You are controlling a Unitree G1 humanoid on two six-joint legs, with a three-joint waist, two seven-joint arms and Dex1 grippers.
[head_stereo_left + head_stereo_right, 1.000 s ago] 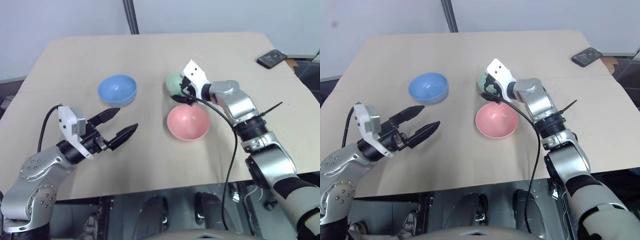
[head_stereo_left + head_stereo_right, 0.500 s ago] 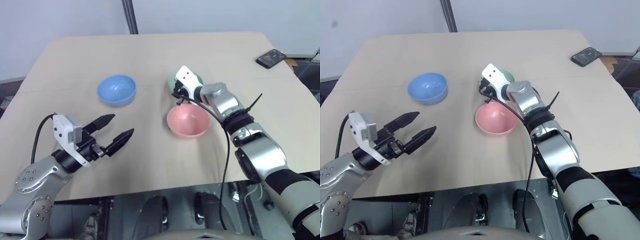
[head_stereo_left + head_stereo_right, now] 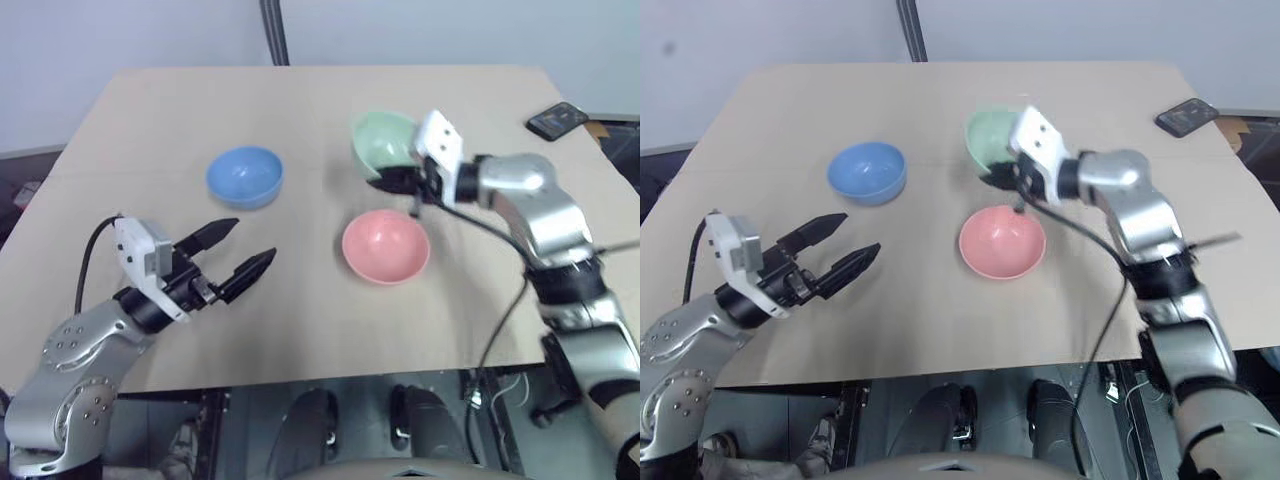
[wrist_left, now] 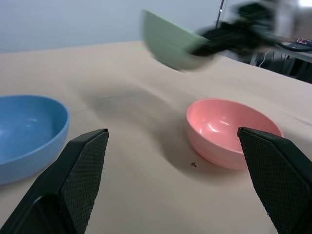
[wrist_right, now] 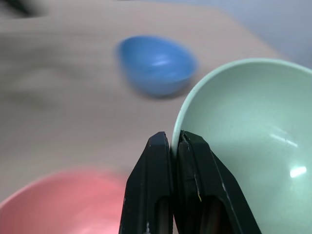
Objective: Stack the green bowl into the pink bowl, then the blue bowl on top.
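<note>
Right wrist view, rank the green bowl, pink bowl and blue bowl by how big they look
1. Green bowl, largest, though it is nearest the camera.
2. Pink bowl, cut off by the frame, so its place is unsure.
3. Blue bowl, smallest, farthest away.

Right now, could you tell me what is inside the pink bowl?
Nothing: the pink bowl sits empty on the table. The green bowl is lifted, pinched at its rim by the right pincer, not yet in it.

No readable text, label, brand, number or sign on any surface; bowls plain
</note>
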